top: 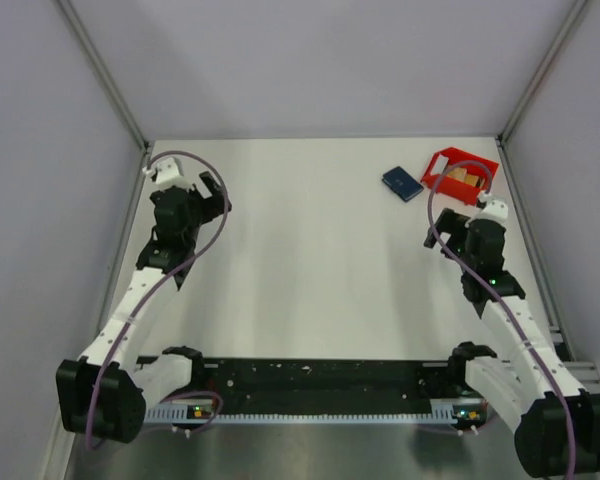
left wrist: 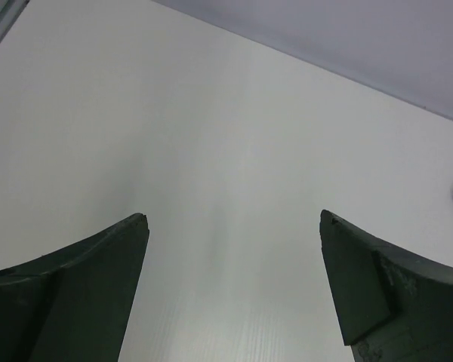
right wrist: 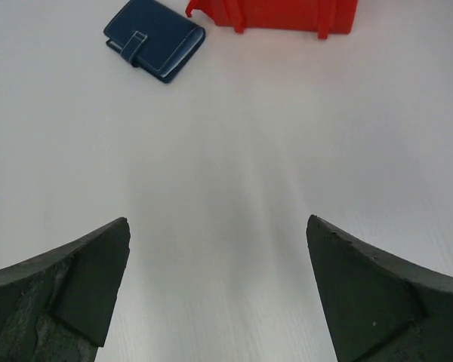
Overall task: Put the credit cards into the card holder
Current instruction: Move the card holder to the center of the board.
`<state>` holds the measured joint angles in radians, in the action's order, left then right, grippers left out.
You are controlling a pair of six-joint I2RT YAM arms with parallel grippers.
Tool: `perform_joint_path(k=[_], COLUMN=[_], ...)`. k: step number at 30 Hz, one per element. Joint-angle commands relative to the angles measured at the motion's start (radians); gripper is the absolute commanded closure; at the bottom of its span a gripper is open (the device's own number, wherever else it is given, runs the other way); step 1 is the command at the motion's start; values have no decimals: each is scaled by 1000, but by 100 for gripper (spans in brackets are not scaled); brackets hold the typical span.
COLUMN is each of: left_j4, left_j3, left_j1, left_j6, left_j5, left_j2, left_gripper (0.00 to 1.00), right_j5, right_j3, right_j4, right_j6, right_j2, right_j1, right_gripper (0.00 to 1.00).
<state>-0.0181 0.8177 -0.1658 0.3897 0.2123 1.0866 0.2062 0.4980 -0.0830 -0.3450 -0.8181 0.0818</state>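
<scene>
Right gripper (right wrist: 217,226), near the bin (right wrist: 287,15), and left gripper (left wrist: 234,219), well away, hang spread and empty. The wallet (right wrist: 155,38) lies shut beside that bin (cards (top: 468,178) inside); 1 arm likely opens it first.

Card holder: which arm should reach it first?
Right. The card holder and the red bin with the credit cards lie just ahead of the open right gripper; the left gripper sits across the table.

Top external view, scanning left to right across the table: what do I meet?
left claw → card holder → red bin, with the credit cards lying inside it
</scene>
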Motion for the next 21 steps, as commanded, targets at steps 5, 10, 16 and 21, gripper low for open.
perform_joint_path(k=[5, 10, 16, 21], left_j4=[-138, -71, -25, 7], left_j3=[20, -21, -66, -89], left_j1=[2, 3, 3, 3], left_j6=[253, 239, 189, 173], left_j5=[92, -8, -88, -175], left_j2=[-74, -99, -114, -117], left_gripper=[2, 2, 2, 2], right_j5=[-289, -356, -384, -383], right_j3=[242, 407, 716, 1038], right_j4=[-79, -80, -127, -247], right_j6=[-75, -42, 21, 55], right_j2=[-183, -412, -755, -1015], right_j1=[-11, -11, 35, 56], right_gripper=[1, 1, 1, 4])
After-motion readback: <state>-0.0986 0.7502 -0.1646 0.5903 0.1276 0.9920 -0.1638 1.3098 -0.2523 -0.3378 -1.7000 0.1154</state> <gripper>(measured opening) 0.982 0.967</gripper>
